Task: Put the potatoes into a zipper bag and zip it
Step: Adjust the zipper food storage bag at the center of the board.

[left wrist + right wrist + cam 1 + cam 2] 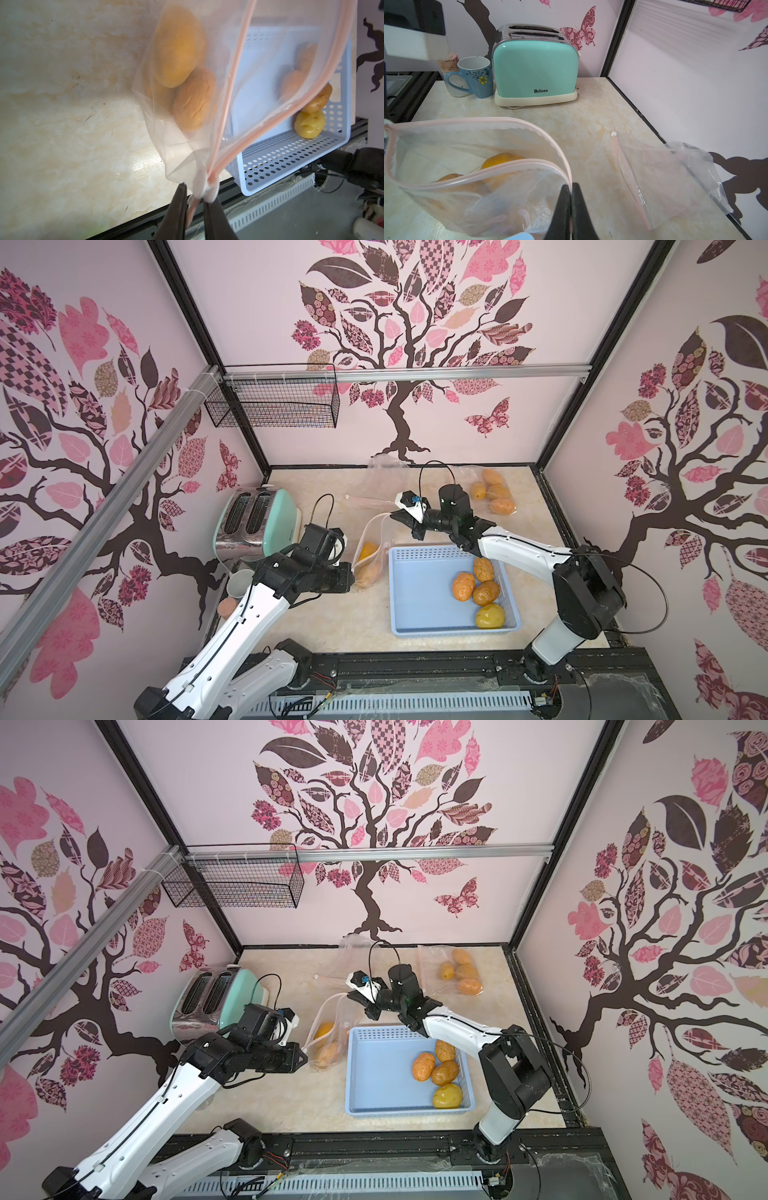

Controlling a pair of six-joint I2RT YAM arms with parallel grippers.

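item: zipper bag (369, 556), clear film with a pink closure strip, located mid-bench (332, 614), between the toaster (253, 526) and the blue basket (419, 614) and just beside the basket's left wall. contents: at least two potatoes (182, 68) are seen sunk to the bottom of the bag. four loose potatoes (484, 593) lie toward the basket's right wall, not yet bagged. a second filled bag (494, 493) is noted at the far right corner, well apart. orientation: the mouth is turned upward and is unzipped, with the two strips bowed apart. its long axis runs from the near edge toward the far edge, leaning slightly to the right edge. holds: the right jaws are clenched on the far end of the strip. the left jaws are set either side of the near end, by the white slider (204, 191). a thin gap shows there, so a completed pinch cannot be told. handling, as judged: the film is taken to be thin, limp and slippery, light in itself but dragged down by firm, rounded contents liable to roll. hold is best taken on the stiffer strip at its ends, not on the film. the strip should be kept taut while the slider is drawn toward the far end.
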